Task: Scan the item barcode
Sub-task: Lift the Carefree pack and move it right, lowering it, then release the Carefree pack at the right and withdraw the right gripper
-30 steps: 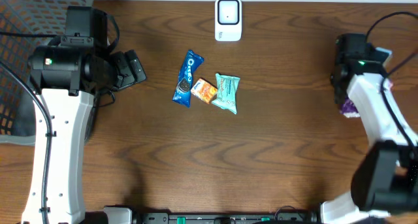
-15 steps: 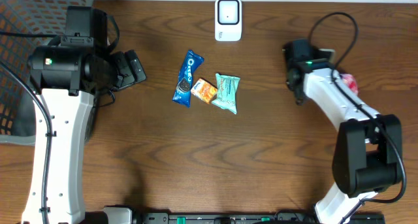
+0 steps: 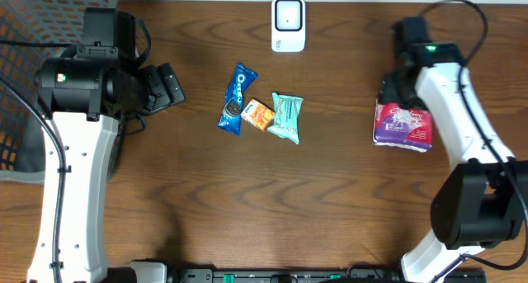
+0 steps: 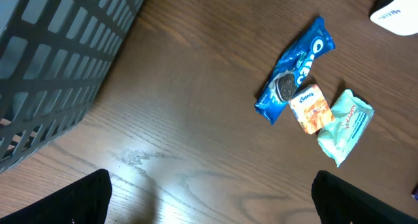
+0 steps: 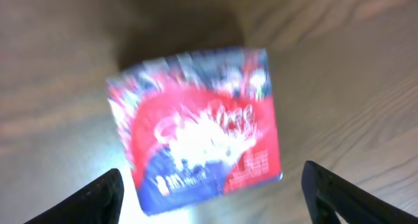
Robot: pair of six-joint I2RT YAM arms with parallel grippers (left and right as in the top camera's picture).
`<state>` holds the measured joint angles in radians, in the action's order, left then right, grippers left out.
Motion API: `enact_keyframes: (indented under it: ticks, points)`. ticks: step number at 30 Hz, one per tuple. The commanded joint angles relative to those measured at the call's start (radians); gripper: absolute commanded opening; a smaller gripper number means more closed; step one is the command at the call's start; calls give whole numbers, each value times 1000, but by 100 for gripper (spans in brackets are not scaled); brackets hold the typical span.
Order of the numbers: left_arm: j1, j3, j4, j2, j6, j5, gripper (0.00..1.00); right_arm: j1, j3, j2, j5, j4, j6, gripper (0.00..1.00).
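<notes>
The right gripper [image 5: 212, 188] has its fingers spread wide. Just beyond them, a blurred red and purple packet [image 5: 196, 129] lies flat on the wooden table [image 3: 346, 200], untouched. Well off to its left, the left gripper [image 4: 212, 192] is also spread. A white scanner [image 3: 288, 24] sits at the far edge.

Red snack bag [image 3: 401, 124] lies partly under right arm [image 3: 456, 110]
</notes>
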<state>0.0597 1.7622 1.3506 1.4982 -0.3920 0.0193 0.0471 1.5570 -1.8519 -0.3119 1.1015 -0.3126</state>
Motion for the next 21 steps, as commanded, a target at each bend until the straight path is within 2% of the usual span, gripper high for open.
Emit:
enact_keyframes:
  ticks: [1,7,13,17,21]
  points:
    - [-4,3,3,5,6,-16,98,-56,-60,13,157,30,60,79]
    - [-4,3,3,5,6,-16,98,-116,-198,13,167,42,68,78]
    - [-4,3,3,5,6,-16,98,-118,-292,13,188,30,90,62]
    - [-4,3,3,5,6,-16,98,-118,-342,13,188,-58,89,50]
    - [-4,3,3,5,6,-16,98,-119,-375,13,186,-205,57,49]
